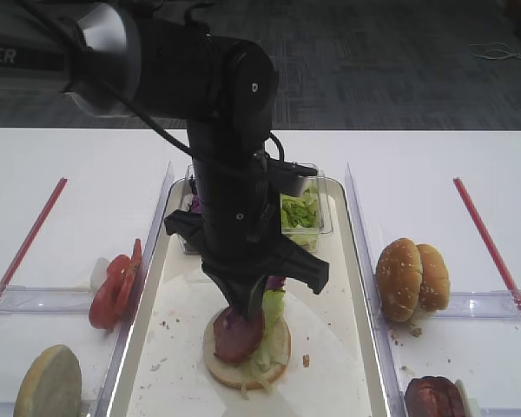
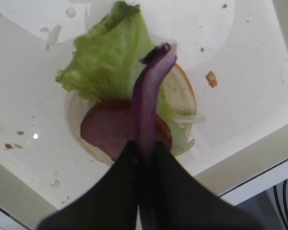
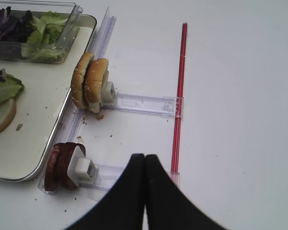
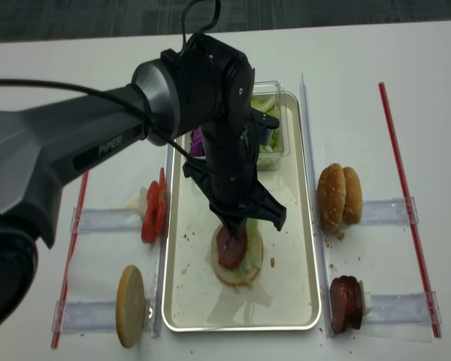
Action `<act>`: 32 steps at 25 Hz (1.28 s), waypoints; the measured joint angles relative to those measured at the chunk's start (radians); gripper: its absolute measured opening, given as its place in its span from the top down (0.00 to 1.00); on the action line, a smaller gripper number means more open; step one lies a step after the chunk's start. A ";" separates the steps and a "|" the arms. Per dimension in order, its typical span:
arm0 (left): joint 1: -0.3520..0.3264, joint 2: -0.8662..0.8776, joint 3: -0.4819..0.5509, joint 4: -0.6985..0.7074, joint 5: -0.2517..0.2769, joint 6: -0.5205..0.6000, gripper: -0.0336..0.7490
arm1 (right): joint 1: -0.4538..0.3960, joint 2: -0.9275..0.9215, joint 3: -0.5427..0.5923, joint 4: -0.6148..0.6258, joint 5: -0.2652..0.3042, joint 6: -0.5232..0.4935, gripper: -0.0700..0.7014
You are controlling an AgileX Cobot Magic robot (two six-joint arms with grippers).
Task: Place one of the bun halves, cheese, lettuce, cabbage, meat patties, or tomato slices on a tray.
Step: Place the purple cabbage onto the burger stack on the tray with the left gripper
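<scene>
My left gripper (image 2: 145, 146) is shut on a dark purple cabbage strip (image 2: 149, 91) that sticks out past its fingertips. It hangs just above a bun half (image 2: 182, 93) lying on the silver tray (image 2: 29, 86). On that bun lie a meat patty (image 2: 108, 129) and frilly green lettuce (image 2: 108, 57). From above, the left gripper (image 4: 234, 229) points down at this stack in the middle of the tray (image 4: 312, 286). My right gripper (image 3: 144, 158) is partly open and empty, well above the white table right of the meat patties (image 3: 60, 165). The overhead views do not show it.
A clear box (image 1: 304, 213) of lettuce and purple leaves stands at the tray's far end. Clear holders flank the tray: tomato slices (image 1: 113, 287) and one bun half (image 1: 48, 382) on the left, bun halves (image 1: 412, 278) and meat patties (image 1: 434, 400) on the right. Red strips (image 1: 486, 243) mark both outer sides.
</scene>
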 joint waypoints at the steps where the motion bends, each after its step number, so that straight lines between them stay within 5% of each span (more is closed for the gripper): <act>1: 0.000 0.000 0.000 0.000 0.000 0.001 0.91 | 0.000 0.000 0.000 0.000 0.000 0.000 0.60; 32: 0.000 0.000 0.000 -0.008 -0.001 0.002 0.89 | 0.000 0.000 0.000 0.000 0.000 0.000 0.61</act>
